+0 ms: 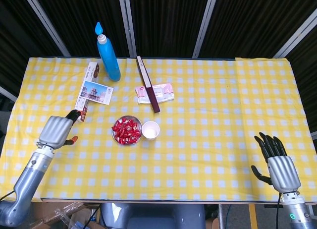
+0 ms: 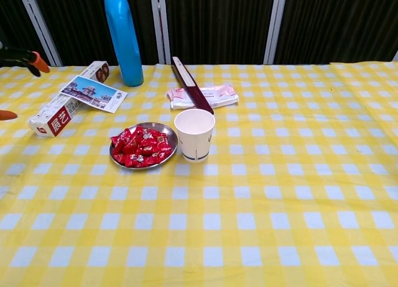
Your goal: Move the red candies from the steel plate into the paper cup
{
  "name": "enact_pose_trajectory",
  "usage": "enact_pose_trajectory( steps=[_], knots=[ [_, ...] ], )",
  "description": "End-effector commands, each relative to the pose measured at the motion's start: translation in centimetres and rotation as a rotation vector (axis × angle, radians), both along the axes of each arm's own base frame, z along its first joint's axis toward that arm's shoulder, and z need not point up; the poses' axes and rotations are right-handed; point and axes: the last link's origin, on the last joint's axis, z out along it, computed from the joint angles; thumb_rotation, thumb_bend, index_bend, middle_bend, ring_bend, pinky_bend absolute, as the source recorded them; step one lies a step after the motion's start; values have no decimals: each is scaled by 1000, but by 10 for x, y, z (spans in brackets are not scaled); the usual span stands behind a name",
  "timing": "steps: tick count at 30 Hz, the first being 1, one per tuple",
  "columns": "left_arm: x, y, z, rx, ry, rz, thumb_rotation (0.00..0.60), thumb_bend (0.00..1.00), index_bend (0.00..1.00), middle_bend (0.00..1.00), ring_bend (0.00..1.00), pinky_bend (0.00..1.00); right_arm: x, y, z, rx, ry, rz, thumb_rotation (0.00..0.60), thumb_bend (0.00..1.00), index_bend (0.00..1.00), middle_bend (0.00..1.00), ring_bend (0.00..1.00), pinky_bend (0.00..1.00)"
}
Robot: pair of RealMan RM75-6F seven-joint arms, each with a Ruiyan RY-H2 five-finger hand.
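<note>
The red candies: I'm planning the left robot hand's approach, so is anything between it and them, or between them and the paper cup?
Nothing visible. Bare cloth lies between the left robot hand and the red candies; the paper cup stands right beside their steel plate.

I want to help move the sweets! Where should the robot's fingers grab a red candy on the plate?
Best guess: pinch one red candy from the top of the heap, coming straight down. The candies lie piled in the shallow steel plate, so their sides are crowded by neighbours. The paper cup stands close on the right, so the left hand, which is nearer, could approach from the plate's open left side.
</note>
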Motion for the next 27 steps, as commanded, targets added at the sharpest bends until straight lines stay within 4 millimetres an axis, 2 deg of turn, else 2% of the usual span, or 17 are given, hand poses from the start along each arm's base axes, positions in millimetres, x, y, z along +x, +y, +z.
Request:
enact_pose_trajectory(
  steps=[1, 8, 15, 27],
  knots=[
    [24, 18, -30, -76, 16, -10, 600, 313, 173, 165, 781, 895, 0, -1, 1, 2, -13, -6, 600, 388, 0, 0, 0, 0],
    [41, 32, -69, -135, 61, 2, 600, 313, 169, 162, 781, 895, 1, -3, 4, 5, -34, -9, 600, 387, 0, 0, 0, 0],
    [56, 44, -97, -163, 88, 9, 600, 312, 168, 160, 783, 895, 2, -2, 4, 8, -42, -6, 600, 388, 0, 0, 0, 0],
    [71, 49, -124, -208, 136, 0, 600, 237, 120, 127, 790, 895, 2, -3, 5, 6, -55, -7, 600, 388, 0, 0, 0, 0]
  ],
)
